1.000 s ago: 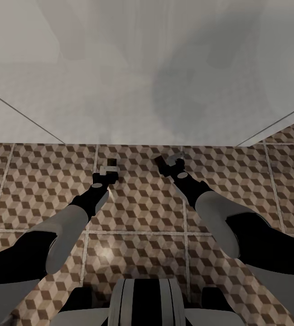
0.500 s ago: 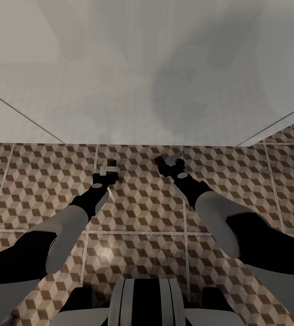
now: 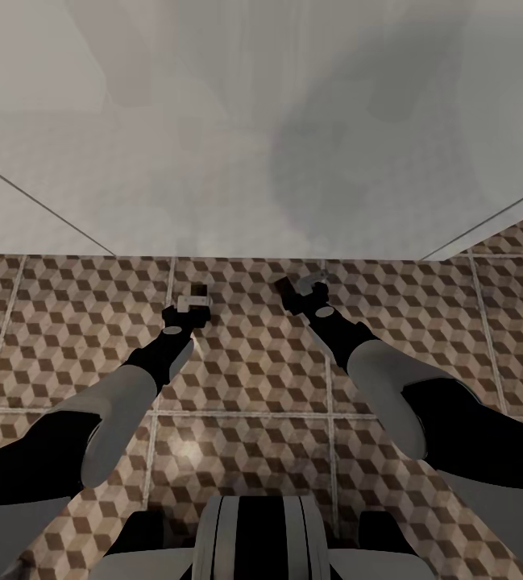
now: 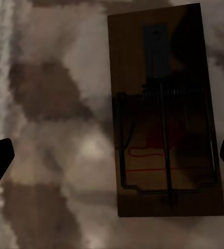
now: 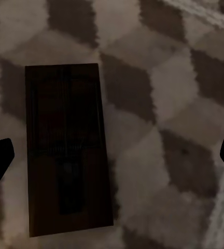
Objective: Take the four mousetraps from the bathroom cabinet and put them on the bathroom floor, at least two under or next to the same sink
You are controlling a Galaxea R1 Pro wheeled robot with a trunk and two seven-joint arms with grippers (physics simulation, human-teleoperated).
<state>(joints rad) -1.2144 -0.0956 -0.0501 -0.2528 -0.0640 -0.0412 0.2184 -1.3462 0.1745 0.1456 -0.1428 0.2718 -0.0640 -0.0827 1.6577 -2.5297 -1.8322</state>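
Mousetrap, first (image 4: 166, 111): flat rectangular brown wooden board, lying flat on the bathroom floor (image 4: 55, 129), filling the right half of the left wrist frame, long axis vertical. Dark wire bar and coil spring across its middle, grey metal plate toward the upper end, red spot and red lines toward the lower end.

Mousetrap, second (image 5: 68, 148): same board shape, in deep shadow, lying flat at left of centre in the right wrist frame; details dim.

Bathroom floor (image 3: 245, 362): brown, beige and white cube-pattern tiles, pale grout lines.
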